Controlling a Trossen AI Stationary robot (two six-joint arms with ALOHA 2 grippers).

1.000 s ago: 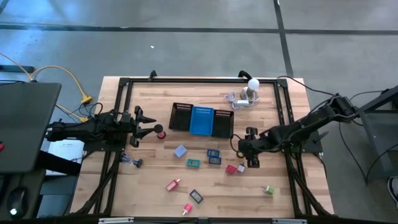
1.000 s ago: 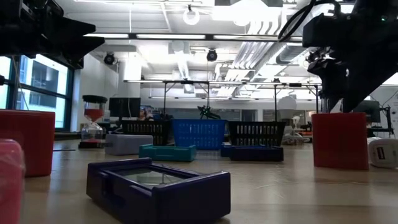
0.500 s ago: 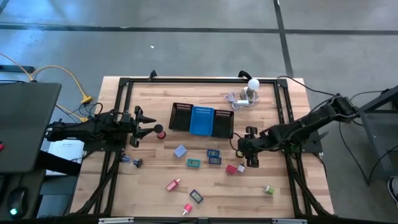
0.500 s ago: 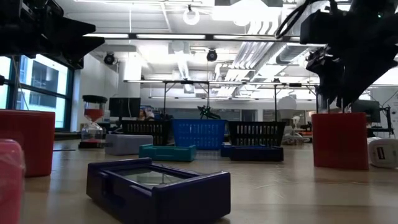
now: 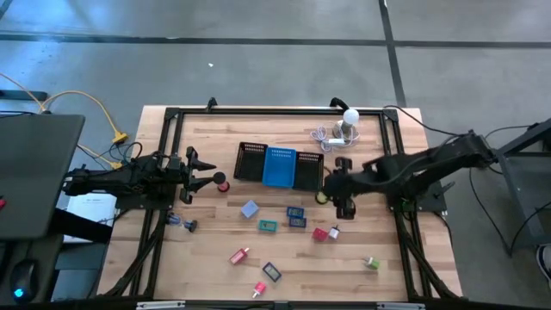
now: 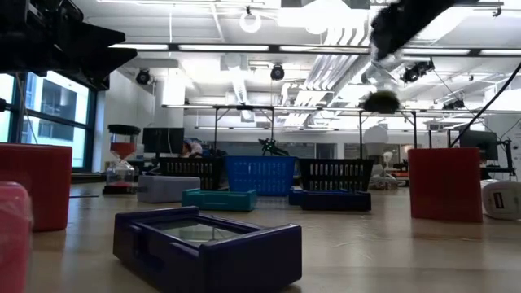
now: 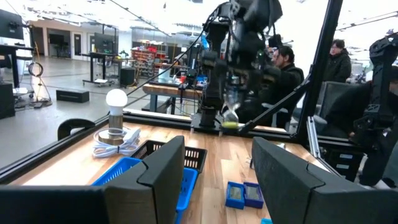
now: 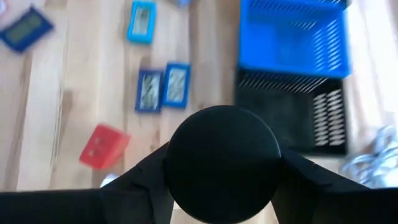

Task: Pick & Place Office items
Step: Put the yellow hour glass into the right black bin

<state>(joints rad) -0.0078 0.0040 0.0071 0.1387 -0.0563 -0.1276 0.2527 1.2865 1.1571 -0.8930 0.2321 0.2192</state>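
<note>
My right gripper (image 5: 331,191) hangs above the table by the right end of the black mesh tray (image 5: 250,164), shut on a round black item (image 8: 222,163) with a yellow-green side (image 5: 321,197). Other office items lie flat on the wood: a grey block (image 5: 250,208), a teal one (image 5: 268,226), two blue ones (image 5: 297,217), a red one (image 5: 320,233), pink ones (image 5: 238,256) and a green one (image 5: 371,263). At the table's left my left gripper (image 5: 200,170) stands open and holds nothing, with a red sand timer just in front of it. My right gripper pinches the round black item between its two fingers (image 8: 146,180), one on each opposite side of its rim (image 8: 177,155). The fingers slant down from above. The item hangs below them (image 6: 378,101), lifted clear of the table.
The tray's blue middle section (image 5: 279,165) lies left of my right gripper. A white ball-topped gadget with a cable (image 5: 348,125) stands at the far edge. A blue sand timer lies on its side near the left frame. People sit beyond the table (image 7: 286,62).
My right gripper has risen from the table and moved a little toward the far edge and the tray, carrying the round item, which is now lifted clear. In the low view it has climbed almost out of the picture's top.
</note>
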